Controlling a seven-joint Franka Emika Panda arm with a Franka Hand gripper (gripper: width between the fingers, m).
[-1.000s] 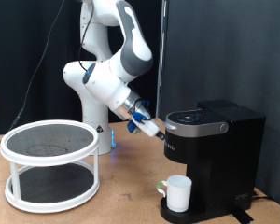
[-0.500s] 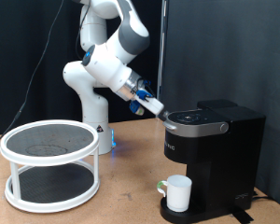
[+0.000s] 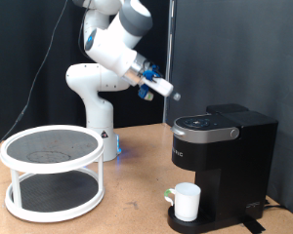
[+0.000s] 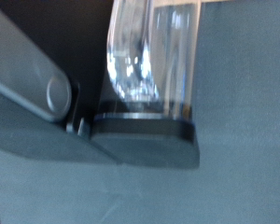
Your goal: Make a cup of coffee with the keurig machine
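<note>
Two views | tool (image 3: 169, 90) above keurig machine (image 3: 225, 156), grip unclear | cup (image 3: 187, 201) exterior only

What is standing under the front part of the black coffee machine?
A white cup stands under the overhanging front of the coffee machine, its opening upward. What is inside the cup cannot be seen from this angle. The gripper is up in the air, above and to the exterior view's left of the machine.

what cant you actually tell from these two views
- Gripper, exterior view: too small to tell whether the fingers are open or shut; no fingers show in the wrist view.
- Cup, exterior view: its inside is hidden by its own wall.
- Keurig machine: whole in the exterior view; blurred in the wrist view.
</note>
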